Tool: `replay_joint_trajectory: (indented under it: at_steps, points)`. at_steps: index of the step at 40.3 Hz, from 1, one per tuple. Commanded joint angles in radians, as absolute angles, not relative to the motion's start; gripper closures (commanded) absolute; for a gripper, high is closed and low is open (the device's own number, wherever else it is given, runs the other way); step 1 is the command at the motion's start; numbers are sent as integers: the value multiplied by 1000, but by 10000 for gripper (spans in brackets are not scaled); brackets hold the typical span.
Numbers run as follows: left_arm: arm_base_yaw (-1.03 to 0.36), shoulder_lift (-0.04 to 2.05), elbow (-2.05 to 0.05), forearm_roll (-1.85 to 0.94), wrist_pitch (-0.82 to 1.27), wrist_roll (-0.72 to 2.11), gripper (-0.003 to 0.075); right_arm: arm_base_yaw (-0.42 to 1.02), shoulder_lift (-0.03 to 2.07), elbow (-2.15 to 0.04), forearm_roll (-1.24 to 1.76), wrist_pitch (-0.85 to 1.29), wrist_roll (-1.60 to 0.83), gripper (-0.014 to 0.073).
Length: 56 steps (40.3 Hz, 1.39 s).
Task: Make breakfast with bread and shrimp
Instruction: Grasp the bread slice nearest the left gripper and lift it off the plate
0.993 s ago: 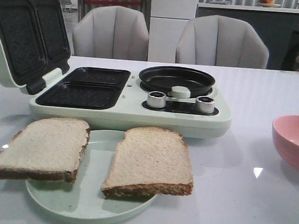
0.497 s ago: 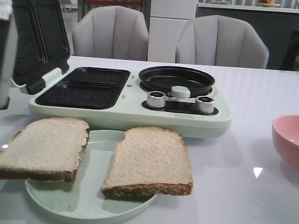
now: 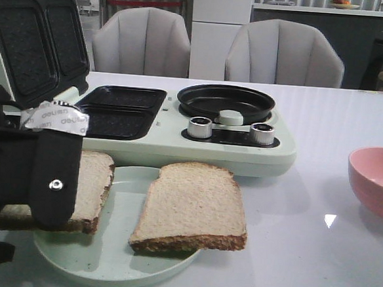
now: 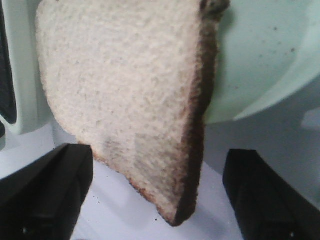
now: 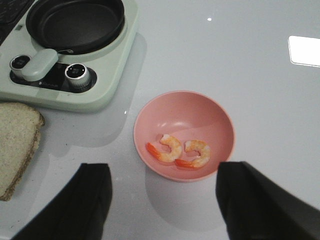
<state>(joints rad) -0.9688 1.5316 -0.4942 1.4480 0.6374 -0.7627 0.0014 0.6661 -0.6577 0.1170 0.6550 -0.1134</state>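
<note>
We hover our spread left pincer (image 4: 157,192) over the bread (image 4: 125,95); next, pinch its overhanging six-o'clock corner.

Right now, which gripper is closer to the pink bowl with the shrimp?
Right. The right gripper hangs open above the pink bowl holding two shrimp. The left gripper is across the table, open over the left bread slice.

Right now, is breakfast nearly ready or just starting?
Just starting. Nothing is cooked yet: both bread slices are on the plate, and two shrimp sit in the pink bowl. The open left tool straddles one slice. Grill and pan are empty.
</note>
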Motion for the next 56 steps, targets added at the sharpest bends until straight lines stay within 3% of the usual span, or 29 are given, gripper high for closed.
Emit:
replay_joint_trajectory:
  at_steps: [1, 5, 12, 17, 28, 37, 56]
  points:
    - [-948, 1521, -519, 1523, 678, -817, 151, 1, 673, -685, 118, 584, -118, 43]
    - [-934, 1525, -519, 1552, 661, -821, 185, 1, 673, -685, 118, 584, -118, 43]
    - [-934, 1525, -519, 1579, 620, -821, 362, 1, 673, -685, 118, 584, -118, 43]
    - [-934, 1525, -519, 1579, 618, -821, 442, 1, 673, -685, 118, 584, -118, 43]
    - [-934, 1525, -519, 1575, 635, -821, 561, 1, 673, -685, 118, 584, -118, 43]
    - [-973, 1511, -519, 1575, 714, -821, 620, 1, 673, -685, 118, 584, -118, 43]
    - [-1098, 1276, -519, 1711, 1010, -821, 621, 1, 673, -685, 118, 584, -118, 43]
